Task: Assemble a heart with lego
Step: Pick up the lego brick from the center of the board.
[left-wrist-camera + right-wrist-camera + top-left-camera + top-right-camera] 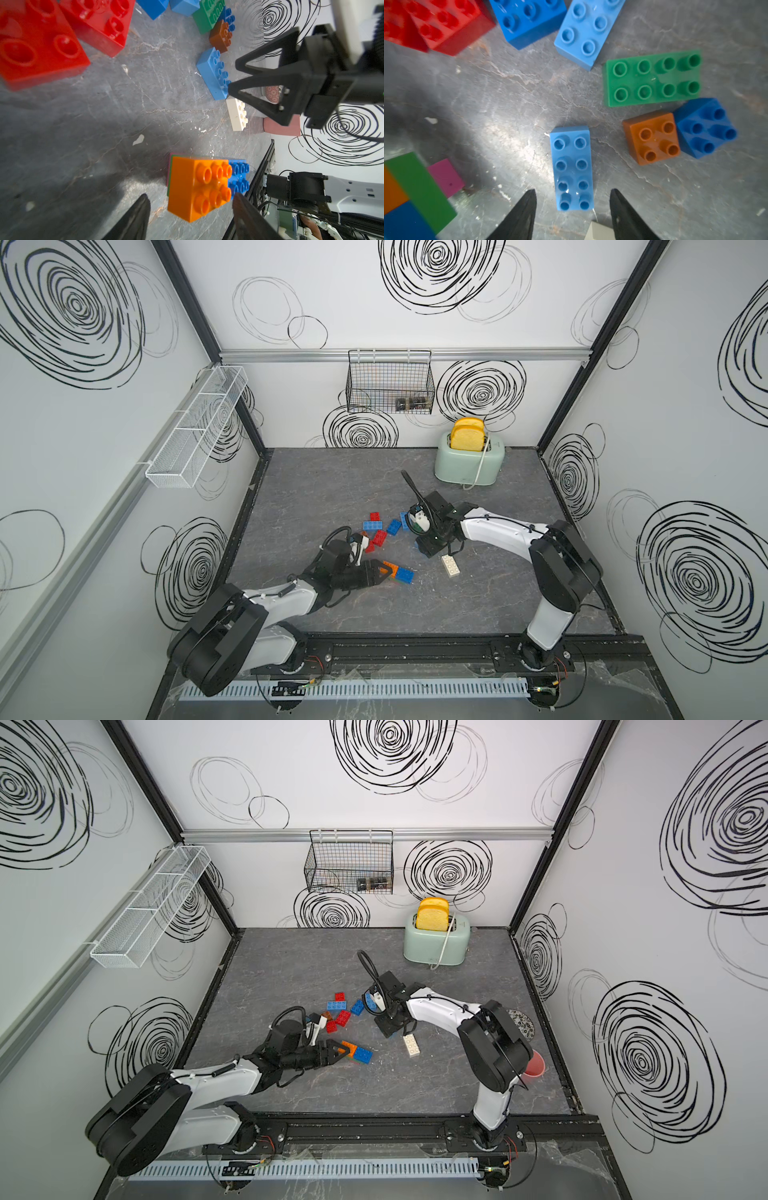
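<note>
A partly built lego stack lies low on the table: an orange brick and a blue brick on top of green and pink pieces. My left gripper is open, its fingers straddling the orange brick's near corner without touching it. My right gripper hangs open over one end of a light blue eight-stud brick, with a gap on both sides. A white brick lies just beside it. Red bricks, blue bricks, a green brick and a brown brick lie loose between the arms.
A mint toaster holding toast stands at the back right. A black wire basket hangs on the back wall and a white mesh shelf on the left wall. A pink cup and a patterned disc sit behind the right arm.
</note>
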### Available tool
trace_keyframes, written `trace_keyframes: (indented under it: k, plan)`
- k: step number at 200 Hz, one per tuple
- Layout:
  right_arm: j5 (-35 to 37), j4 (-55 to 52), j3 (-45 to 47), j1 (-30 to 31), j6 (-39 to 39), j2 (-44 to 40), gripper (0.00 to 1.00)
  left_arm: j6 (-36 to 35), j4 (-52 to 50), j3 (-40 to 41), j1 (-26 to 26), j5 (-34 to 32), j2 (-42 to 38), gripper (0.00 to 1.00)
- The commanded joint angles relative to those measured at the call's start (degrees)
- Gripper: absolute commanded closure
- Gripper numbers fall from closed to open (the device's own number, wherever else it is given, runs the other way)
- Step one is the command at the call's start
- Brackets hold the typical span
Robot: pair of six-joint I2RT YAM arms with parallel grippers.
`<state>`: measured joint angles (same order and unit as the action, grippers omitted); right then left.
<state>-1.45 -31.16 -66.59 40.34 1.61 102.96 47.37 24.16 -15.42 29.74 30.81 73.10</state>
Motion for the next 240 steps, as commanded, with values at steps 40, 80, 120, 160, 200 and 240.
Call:
trace_keyframes:
  k: [40, 80, 120, 160, 200, 240]
  plan:
    - [1.4, 1.4, -3.4, -0.1, -1.6, 4.3, 0.45, -1.0, 1.9, -0.8, 0.4, -0.9, 1.1, 0.38]
    - [1.5, 1.3, -5.2, 0.2, -2.5, 6.3, 0.51, -1.1, 1.8, -0.7, 0.4, -1.1, 1.5, 0.39]
    - [2.1, 0.5, -6.3, 0.6, -3.1, 7.6, 0.58, -1.2, 2.1, -0.8, 0.4, -1.0, 2.1, 0.43]
    - [2.1, -0.1, -6.4, 1.3, -3.4, 7.0, 0.63, -0.7, 2.3, -1.0, 0.4, -0.3, 2.0, 0.4]
    - [2.0, -0.9, -6.6, 2.4, -4.0, 5.0, 0.65, 2.1, 4.8, -0.2, -0.7, 2.2, 0.2, 0.31]
    - [1.8, -1.6, -6.4, 3.1, -4.0, 3.8, 0.65, 3.7, 7.4, -0.1, -2.2, 3.4, 1.0, 0.3]
